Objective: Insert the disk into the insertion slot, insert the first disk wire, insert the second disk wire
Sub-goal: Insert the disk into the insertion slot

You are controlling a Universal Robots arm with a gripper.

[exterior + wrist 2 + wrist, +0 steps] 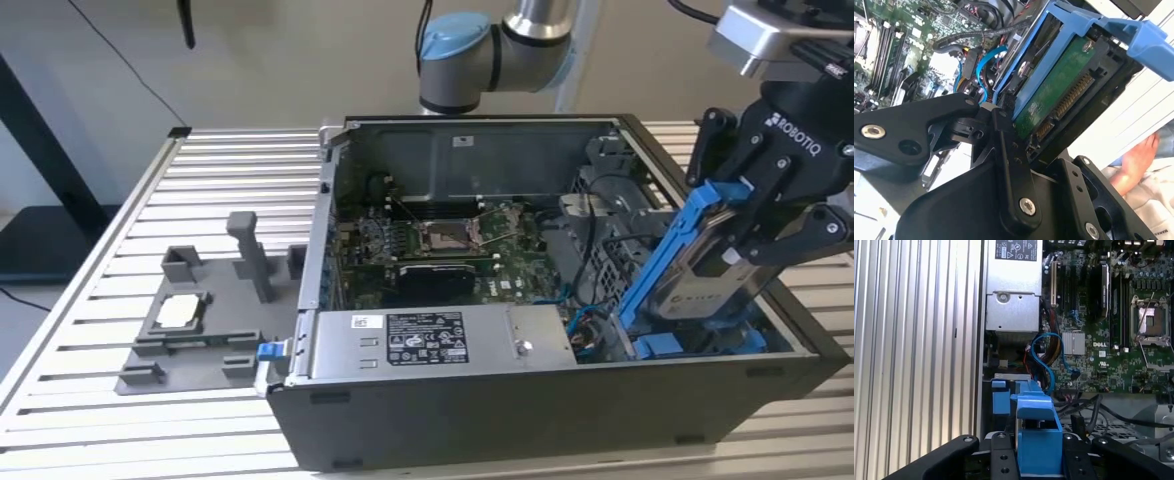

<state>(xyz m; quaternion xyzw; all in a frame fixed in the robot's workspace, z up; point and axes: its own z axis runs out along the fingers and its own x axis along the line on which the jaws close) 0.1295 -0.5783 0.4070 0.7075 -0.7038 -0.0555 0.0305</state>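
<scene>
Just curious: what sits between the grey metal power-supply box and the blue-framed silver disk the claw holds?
Loose blue and brown cables, shown in the first wrist view.

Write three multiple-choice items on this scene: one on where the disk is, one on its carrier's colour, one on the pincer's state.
1. Where is the disk relative to the case?
A. Lying flat beside it
B. Held tilted over its end at the exterior view's right
C. Behind it

2. What colour is the carrier?
A. Red
B. Blue
C. Yellow

3. How is the pincer?
A. Open, holding nothing
B. Shut on nothing
C. Shut on the disk

Key:
1 B: in the exterior view the disk leans in the pincer above that end of the case.
2 B: the frame around the disk is bright blue in every view.
3 C: both wrist views show the black fingers clamped against the carrier's sides.
</scene>
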